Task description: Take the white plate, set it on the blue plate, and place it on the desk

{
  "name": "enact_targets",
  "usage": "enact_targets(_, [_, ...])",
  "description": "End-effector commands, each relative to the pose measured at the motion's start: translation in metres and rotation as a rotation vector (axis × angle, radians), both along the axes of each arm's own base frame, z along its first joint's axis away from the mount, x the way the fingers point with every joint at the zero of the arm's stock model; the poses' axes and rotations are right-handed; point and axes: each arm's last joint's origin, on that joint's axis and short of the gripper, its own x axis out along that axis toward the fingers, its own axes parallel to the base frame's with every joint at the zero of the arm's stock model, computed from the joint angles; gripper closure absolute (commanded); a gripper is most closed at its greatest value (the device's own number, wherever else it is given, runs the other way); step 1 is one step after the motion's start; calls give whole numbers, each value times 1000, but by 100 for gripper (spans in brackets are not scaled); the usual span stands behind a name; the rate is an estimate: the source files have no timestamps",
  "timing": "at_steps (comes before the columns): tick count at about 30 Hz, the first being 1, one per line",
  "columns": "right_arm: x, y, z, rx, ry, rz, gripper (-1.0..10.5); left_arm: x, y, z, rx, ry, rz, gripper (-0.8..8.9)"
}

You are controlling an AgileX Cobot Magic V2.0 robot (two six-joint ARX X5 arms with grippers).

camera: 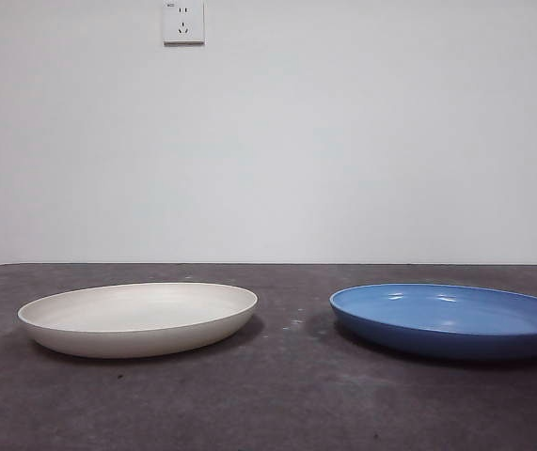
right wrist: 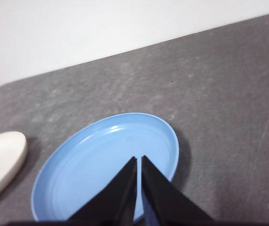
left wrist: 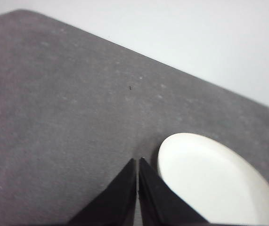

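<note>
The white plate (camera: 138, 318) lies flat on the desk (camera: 287, 395) at the left of the front view. The blue plate (camera: 451, 319) lies flat at the right, a gap apart from it. Neither arm shows in the front view. In the left wrist view my left gripper (left wrist: 138, 161) is shut and empty, held above the desk beside the white plate's (left wrist: 214, 181) rim. In the right wrist view my right gripper (right wrist: 139, 159) is shut and empty, held above the blue plate (right wrist: 101, 165); the white plate's edge (right wrist: 2, 162) shows beside it.
A pale wall (camera: 343, 141) stands behind the desk's far edge, with a white socket (camera: 183, 21) high on it. Bare desk (camera: 296, 324) lies between the two plates and in front of them.
</note>
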Motion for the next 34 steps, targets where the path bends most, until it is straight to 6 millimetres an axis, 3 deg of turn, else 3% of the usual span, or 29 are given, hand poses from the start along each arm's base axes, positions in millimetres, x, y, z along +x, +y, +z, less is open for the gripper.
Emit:
enact_targets(1, [-1,0,3,90,22,-12,939,-1,0,1,-120,24,14,804])
enact_targets(6, [-5,0,25,107,-32,-12,939,-6,-1,23,-160,-23,-7,804])
enact_targets(18, [-33,-2,106,-7,-122,-46,939,-25,-2,98,-62,-20,-38,804])
enact_targets(26, [-30,-1,155,-141,12,13,939,-17,-6,141,70,112,-210,804])
enact_targets(34, [-9,3,188,-218,264,204,939,-1,-10,162,148,264,-392,804])
